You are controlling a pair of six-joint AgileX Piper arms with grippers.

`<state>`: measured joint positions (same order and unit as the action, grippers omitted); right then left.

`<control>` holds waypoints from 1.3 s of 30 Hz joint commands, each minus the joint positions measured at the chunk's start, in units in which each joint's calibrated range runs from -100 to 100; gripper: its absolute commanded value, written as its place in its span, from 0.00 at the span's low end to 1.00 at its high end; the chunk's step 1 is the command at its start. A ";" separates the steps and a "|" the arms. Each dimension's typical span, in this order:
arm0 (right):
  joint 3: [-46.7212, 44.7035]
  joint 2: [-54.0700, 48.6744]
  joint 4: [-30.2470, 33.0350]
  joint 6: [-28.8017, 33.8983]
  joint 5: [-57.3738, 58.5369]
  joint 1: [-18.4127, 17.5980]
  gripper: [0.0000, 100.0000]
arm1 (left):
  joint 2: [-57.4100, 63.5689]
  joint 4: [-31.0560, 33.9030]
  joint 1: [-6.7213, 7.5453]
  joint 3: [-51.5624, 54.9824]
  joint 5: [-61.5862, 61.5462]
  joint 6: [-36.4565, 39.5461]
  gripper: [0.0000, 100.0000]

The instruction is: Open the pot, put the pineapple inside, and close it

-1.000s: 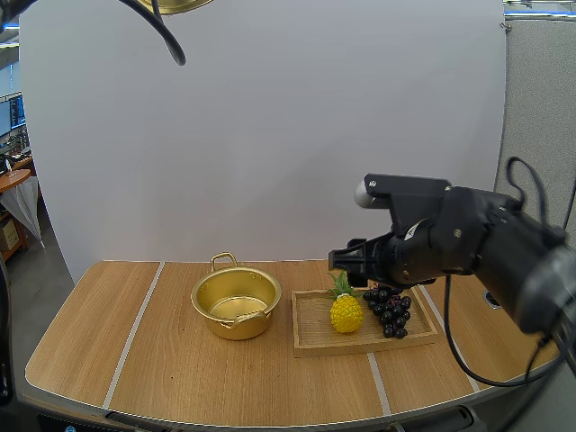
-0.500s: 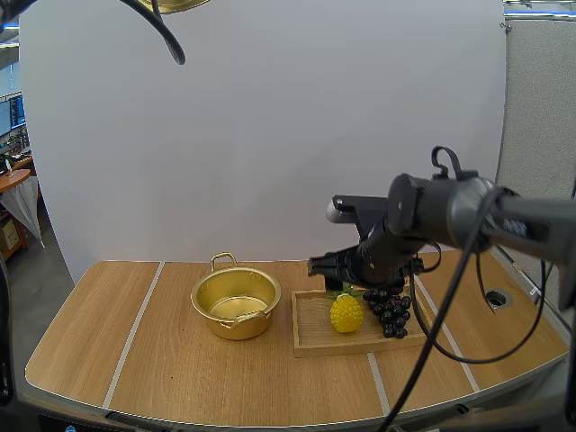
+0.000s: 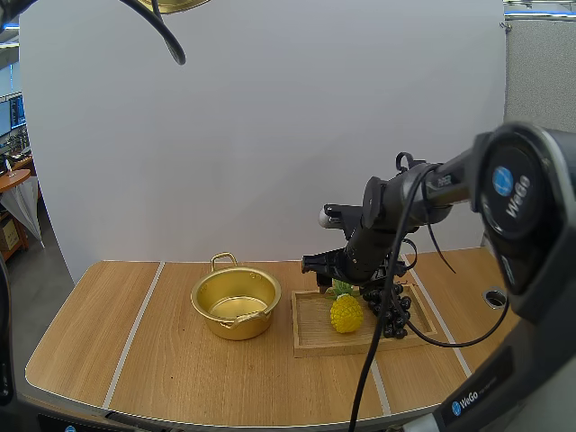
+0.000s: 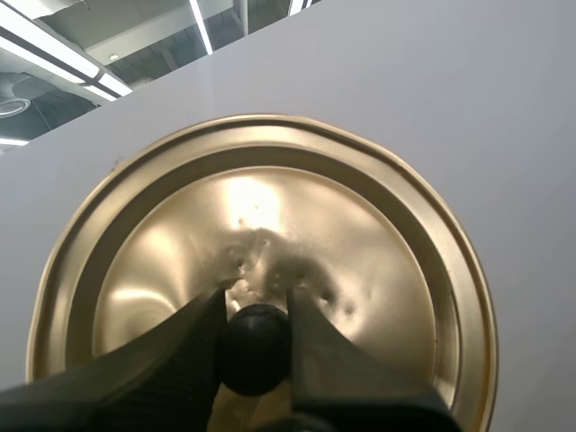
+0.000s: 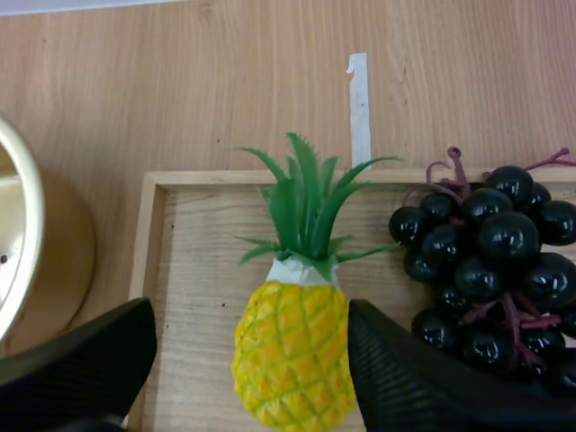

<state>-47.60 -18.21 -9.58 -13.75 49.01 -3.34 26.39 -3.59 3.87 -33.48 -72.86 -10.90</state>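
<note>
Our right gripper [image 5: 250,315] is wide open and holds nothing. Its two black fingers [image 5: 85,360] stand far apart, one on each side of a yellow pineapple [image 5: 292,355]. We cannot tell whether either finger touches the fruit. The pineapple lies on a wooden tray [image 5: 193,270], with its green crown pointing away from the gripper. Just beside the pineapple, on the side away from the pot, a bunch of dark grapes [image 5: 490,256] lies on the same tray. On the pineapple's other side, just past the tray's edge, is the golden wall of the pot [image 5: 40,243].

In the high view, the right gripper [image 3: 331,267] hangs low over the back of the tray [image 3: 310,340], just above the pineapple [image 3: 346,312] and the grapes [image 3: 390,312]. The pot [image 3: 236,302] stands open on the wooden table [image 3: 180,378], close to the left of the tray, and its inside is bare.

Our left gripper [image 4: 255,301] is closed on the black knob [image 4: 255,349] of the golden lid [image 4: 369,234], with one finger pinching the knob from each side. The lid is raised well away from the pot.
</note>
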 commanded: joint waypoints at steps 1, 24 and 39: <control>1.27 4.47 0.36 0.70 -4.30 -0.02 1.00 | 0.47 0.05 0.16 -0.35 2.12 0.27 0.00; 1.15 9.01 4.36 3.74 -6.27 -0.02 1.00 | 0.47 0.05 0.16 -0.35 2.12 0.27 0.00; 1.15 15.72 4.36 3.74 -8.01 -0.02 1.00 | 0.47 0.05 0.16 -0.35 2.12 0.27 0.00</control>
<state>-46.75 -3.60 -5.61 -10.16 41.67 -3.34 26.39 -3.59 3.87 -33.48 -72.86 -10.71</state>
